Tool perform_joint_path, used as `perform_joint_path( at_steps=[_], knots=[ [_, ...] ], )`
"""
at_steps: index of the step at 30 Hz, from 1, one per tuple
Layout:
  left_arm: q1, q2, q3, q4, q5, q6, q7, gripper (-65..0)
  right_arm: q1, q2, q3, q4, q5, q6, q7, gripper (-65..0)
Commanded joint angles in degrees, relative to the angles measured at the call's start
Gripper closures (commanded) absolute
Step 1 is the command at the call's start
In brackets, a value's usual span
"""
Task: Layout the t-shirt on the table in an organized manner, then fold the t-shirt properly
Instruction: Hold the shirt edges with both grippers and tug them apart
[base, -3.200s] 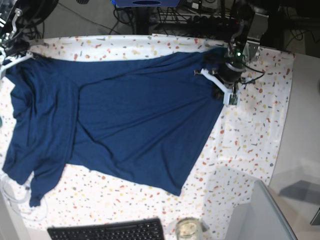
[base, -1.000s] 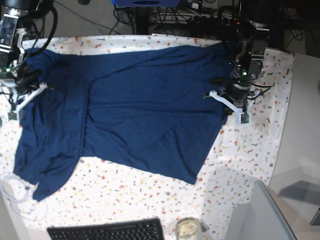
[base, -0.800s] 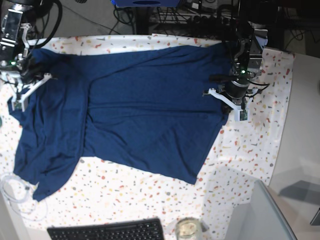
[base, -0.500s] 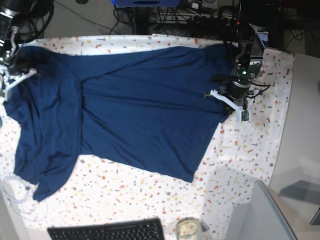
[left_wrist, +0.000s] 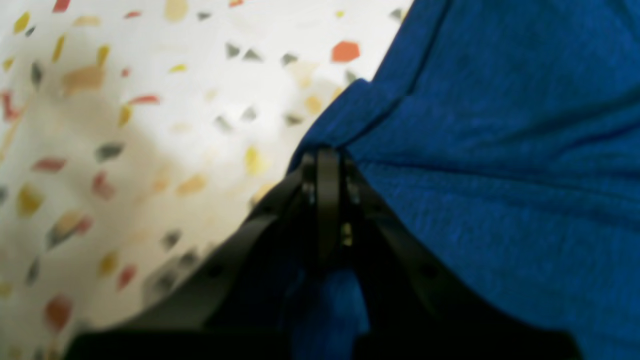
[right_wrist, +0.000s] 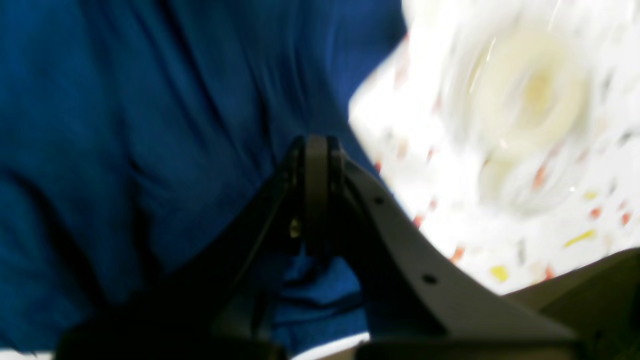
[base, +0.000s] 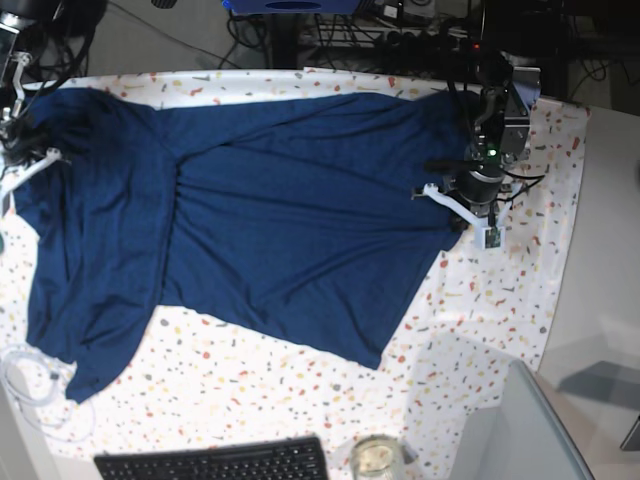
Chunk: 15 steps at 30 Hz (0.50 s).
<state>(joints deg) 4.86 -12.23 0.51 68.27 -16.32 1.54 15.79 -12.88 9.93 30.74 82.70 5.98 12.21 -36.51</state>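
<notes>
The dark navy t-shirt (base: 260, 220) lies spread across the speckled table (base: 500, 290), stretched between my two grippers, with diagonal creases and its lower edge slanting. At the shirt's right edge, my left gripper (base: 452, 208) is shut on the fabric. The left wrist view shows its closed fingertips (left_wrist: 322, 157) pinching a fold of the t-shirt (left_wrist: 500, 175) above the table (left_wrist: 150, 100). My right gripper (base: 22, 165) holds the shirt's far left edge. The blurred right wrist view shows this gripper (right_wrist: 315, 145) shut on the t-shirt (right_wrist: 125, 125).
A black keyboard (base: 215, 462) and a glass jar (base: 376, 458) sit at the table's front edge. A white cable coil (base: 30, 385) lies at front left. A plain grey surface (base: 610, 250) borders the right side, with a grey panel (base: 530, 430) at front right.
My right gripper has pulled the shirt's left edge toward the front, drawing the fabric tauter and wider. My left gripper has also moved toward the front, still gripping.
</notes>
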Motion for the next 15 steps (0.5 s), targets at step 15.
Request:
perform_joint_path(
  at_steps=[15],
  knots=[
    [-0.6, -1.09, -0.12, -5.54, 0.18, 0.26, -1.42, 0.0, 0.62, 3.47, 0.51, -10.74, -0.22, -0.56, 2.36, 0.0]
  ],
)
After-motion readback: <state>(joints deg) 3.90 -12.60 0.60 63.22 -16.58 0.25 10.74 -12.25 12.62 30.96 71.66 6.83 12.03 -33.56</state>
